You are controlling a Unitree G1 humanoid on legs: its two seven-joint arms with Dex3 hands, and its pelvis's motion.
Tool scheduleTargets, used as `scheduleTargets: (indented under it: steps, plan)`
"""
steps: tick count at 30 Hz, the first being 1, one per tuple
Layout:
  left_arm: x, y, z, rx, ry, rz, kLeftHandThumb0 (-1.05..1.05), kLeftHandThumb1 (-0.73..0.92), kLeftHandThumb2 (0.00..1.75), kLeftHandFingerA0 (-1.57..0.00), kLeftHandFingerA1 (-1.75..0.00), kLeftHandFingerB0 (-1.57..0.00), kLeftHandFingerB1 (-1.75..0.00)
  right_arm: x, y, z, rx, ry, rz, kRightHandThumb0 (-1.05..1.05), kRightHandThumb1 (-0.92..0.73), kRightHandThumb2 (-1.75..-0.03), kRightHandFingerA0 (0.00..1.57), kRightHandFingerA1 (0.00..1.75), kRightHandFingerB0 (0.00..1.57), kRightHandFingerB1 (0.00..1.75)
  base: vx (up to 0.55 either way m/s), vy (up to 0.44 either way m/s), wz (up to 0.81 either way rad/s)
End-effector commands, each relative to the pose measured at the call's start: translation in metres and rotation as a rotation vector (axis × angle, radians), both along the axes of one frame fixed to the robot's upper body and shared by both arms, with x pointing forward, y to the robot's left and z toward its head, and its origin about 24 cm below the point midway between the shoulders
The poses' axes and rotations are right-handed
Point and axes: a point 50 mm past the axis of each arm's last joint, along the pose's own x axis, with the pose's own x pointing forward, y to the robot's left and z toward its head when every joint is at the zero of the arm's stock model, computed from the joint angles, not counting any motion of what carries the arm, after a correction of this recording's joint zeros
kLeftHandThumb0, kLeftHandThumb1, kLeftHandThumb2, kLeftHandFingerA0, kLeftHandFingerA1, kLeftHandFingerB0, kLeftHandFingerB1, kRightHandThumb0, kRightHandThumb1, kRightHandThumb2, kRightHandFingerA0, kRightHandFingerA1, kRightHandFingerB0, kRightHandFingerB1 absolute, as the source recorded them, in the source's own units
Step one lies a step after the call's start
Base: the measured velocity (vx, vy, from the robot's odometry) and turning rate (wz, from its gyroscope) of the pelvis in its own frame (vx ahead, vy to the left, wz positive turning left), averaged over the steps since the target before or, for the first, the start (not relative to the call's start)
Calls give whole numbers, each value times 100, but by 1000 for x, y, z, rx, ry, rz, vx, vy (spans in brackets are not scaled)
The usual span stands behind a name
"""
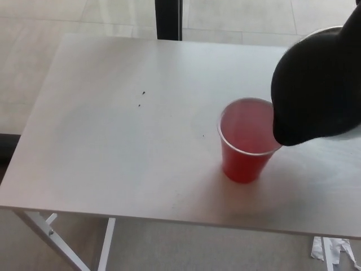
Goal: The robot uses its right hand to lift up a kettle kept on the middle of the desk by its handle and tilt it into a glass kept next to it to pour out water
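Head view of a pouring step on a pale, matt white rectangular desk point(113, 141). A red translucent plastic cup point(246, 148), standing in for the glass of the task, sits upright on the right half of the desk, towards the near edge, its mouth open and unobstructed on the left. A black, rounded kettle point(318, 90) fills the right edge of the picture, raised off the desk and tipped towards the left, so that its lowest dark lip overlaps the right-hand part of the cup's rim; whether lip and rim touch cannot be told. This placement puts the outlet above the cup's opening, presumably so that water would fall inside, not onto the desk. No stream is visible, and the cup's contents cannot be judged through its tinted wall. The right hand is not distinguishable from the kettle's black mass: its fingers, and its hold on the handle, cannot be told, though the kettle's raised position implies that it is carried from the right. The left hand is out of view. Small dark specks point(142, 98) lie on the desk's far-left area, well apart from the cup. Beyond the far edge stands a dark vertical post point(168, 20); crumpled white paper point(333, 249) lies on the floor at near right. Judged stage: tilting under way, pour not confirmed
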Motion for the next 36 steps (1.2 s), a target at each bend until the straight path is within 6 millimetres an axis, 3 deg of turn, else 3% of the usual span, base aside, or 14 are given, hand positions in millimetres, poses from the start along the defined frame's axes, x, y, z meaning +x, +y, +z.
scheduleTargets:
  steps: [1, 5, 7, 13, 16, 17, 18, 19, 21, 24, 25, 26, 34, 36]
  plan:
    - [-4, 5, 5, 19, 9, 9, -105, 58, 127, -128, -96, -89, -133, 1, -9, 29, 88, -170, -137, -9, -52, -115, 124, 142, 101, 127, 0, 0, 0]
    - [-4, 4, 5, 12, 2, 9, -105, 57, 126, -127, -95, -90, -134, 3, -1, 27, 93, -165, -161, -11, -66, -88, 83, 175, 69, 154, 0, 0, 0]
    - [-3, 4, 4, 7, 2, 6, -105, 57, 126, -128, -95, -90, -133, 5, 2, 25, 57, -168, -203, -17, -67, -70, 93, 127, 78, 78, 0, 0, 0]
    - [-1, 2, 3, 2, 1, -2, -105, 53, 125, -127, -93, -95, -132, 6, 8, 22, 65, -170, -221, -14, -59, -101, 83, 175, 65, 166, 0, 0, 0]
    - [0, 2, 4, 14, 2, -1, -105, 57, 126, -128, -93, -94, -132, 8, 15, 18, 98, -166, -187, -13, -48, -121, 88, 175, 75, 165, 0, 0, 0]
    - [0, 2, 4, 3, 2, 8, -105, 54, 125, -128, -92, -96, -131, 9, 16, 16, 87, -165, -178, -23, -52, -114, 120, 139, 96, 124, 0, 0, 0]
    - [1, 2, 4, 2, 1, 10, -105, 53, 125, -128, -92, -97, -131, 9, 19, 15, 80, -163, -184, -16, -58, -101, 90, 172, 77, 147, 0, 0, 0]
    - [3, 1, 4, 12, 0, -11, -105, 57, 126, -127, -95, -93, -132, 12, 22, 11, 79, -142, -201, -16, -57, -97, 102, 136, 91, 92, 0, 0, 0]
    - [4, 0, 3, 15, 5, -20, -105, 56, 125, -127, -92, -95, -131, 12, 26, 8, 81, -132, -197, -9, -53, -101, 93, 158, 84, 129, 0, 0, 0]
    - [4, -1, 2, 12, 8, -17, -105, 56, 126, -127, -93, -94, -131, 11, 29, 5, 69, -130, -191, -8, -47, -108, 120, 131, 98, 115, 0, 0, 0]
    - [4, -1, 3, 10, 13, -12, -105, 76, 89, -125, -97, -91, -127, 10, 31, 1, 48, -144, -162, -9, -47, -108, 120, 135, 98, 120, 0, 0, 0]
    - [5, -1, 3, 13, 7, -14, -105, 55, 125, -127, -97, -91, -130, 10, 32, -1, 59, -127, -151, -9, -52, -108, 87, 175, 72, 158, 0, 0, 0]
    - [11, 1, 9, 3, -15, -12, -105, 52, 122, -125, -95, -97, -128, 7, 35, -6, 58, -153, -25, -12, -58, -102, 84, 175, 76, 156, 0, 0, 0]
    - [10, 1, 9, 10, -12, -12, -105, 75, 87, -125, -98, -92, -127, 5, 34, -9, 51, -152, 9, -9, -62, -100, 96, 174, 73, 151, 0, 0, 0]
